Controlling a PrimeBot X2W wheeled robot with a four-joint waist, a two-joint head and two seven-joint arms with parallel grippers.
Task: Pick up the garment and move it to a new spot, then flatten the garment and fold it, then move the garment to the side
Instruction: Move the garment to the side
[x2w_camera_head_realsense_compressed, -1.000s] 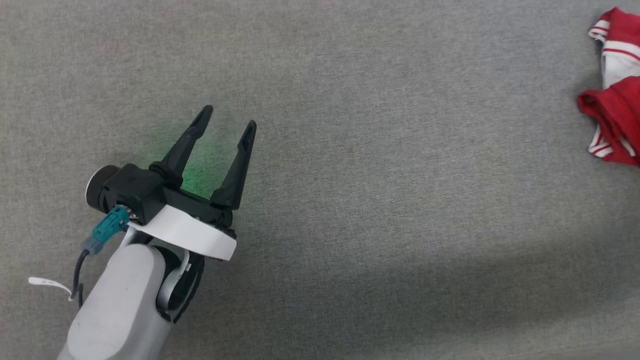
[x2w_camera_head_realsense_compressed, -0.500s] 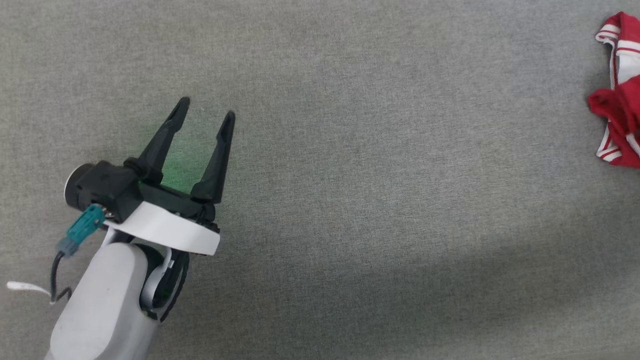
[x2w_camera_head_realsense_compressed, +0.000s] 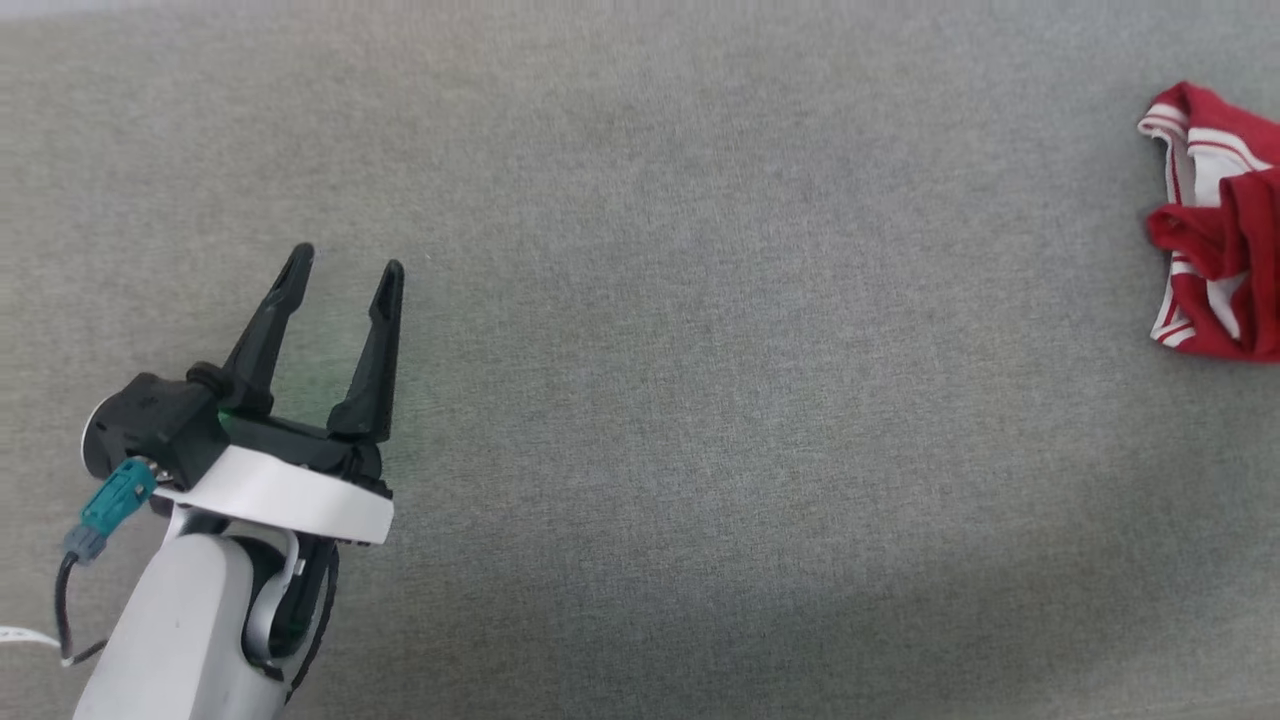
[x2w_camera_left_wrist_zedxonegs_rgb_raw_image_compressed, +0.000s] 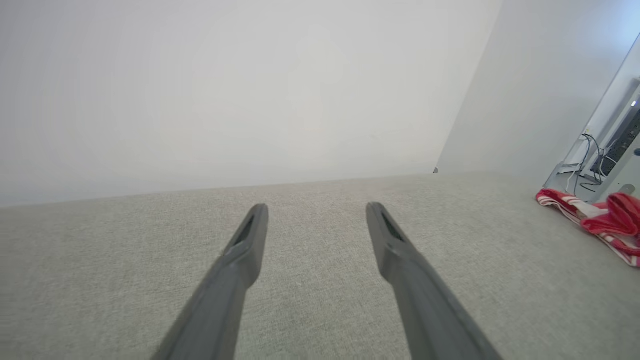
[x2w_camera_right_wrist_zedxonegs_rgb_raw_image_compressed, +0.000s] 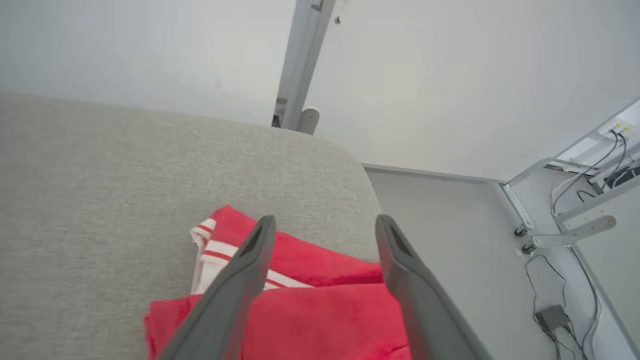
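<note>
Garment (x2w_camera_head_realsense_compressed: 1215, 225) lies bunched at three o'clock, near corner of grey surface (x2w_camera_head_realsense_compressed: 700, 400); right gripper (x2w_camera_right_wrist_zedxonegs_rgb_raw_image_compressed: 325, 220) hovers open above it, left gripper (x2w_camera_head_realsense_compressed: 346, 260) open at eight o'clock. Careless tug could drag it off.

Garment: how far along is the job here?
Done, possibly: a move, since the garment lies bunched at the right edge of the grey surface. In hand: nothing; the right gripper hangs open over it, the left gripper open over bare surface. Left: it is not flat or neatly folded.
</note>
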